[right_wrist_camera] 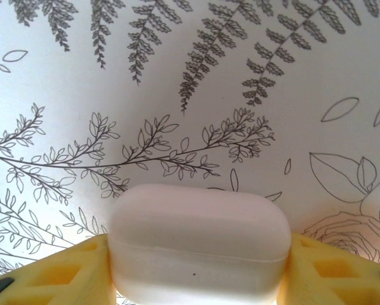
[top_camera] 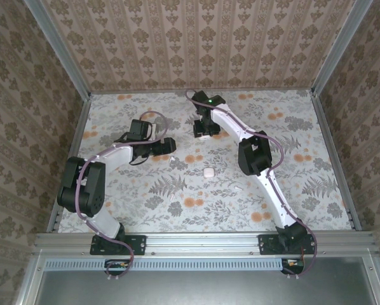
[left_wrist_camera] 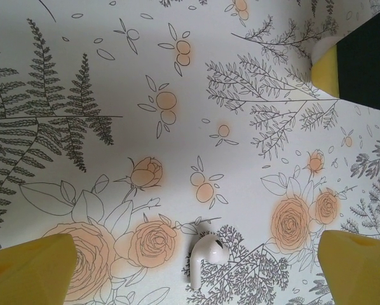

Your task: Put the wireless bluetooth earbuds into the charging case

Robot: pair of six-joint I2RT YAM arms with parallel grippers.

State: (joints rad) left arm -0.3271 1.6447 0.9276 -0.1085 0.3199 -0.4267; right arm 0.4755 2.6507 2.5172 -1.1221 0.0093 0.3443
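A white rounded charging case stands closed on the floral table cover, and my right gripper is shut on it, one yellow finger pressed against each side. In the top view the right gripper hangs over the far middle of the table and hides that case. One white earbud lies on the cover between the wide-apart yellow fingers of my open left gripper, touching neither. From above, the left gripper is left of the right one, with the earbud just in front of it.
A second white case lies free near the table's middle. Two more small white earbuds rest nearer the front. A yellow finger of the right gripper shows at the upper right of the left wrist view. Walls enclose the table.
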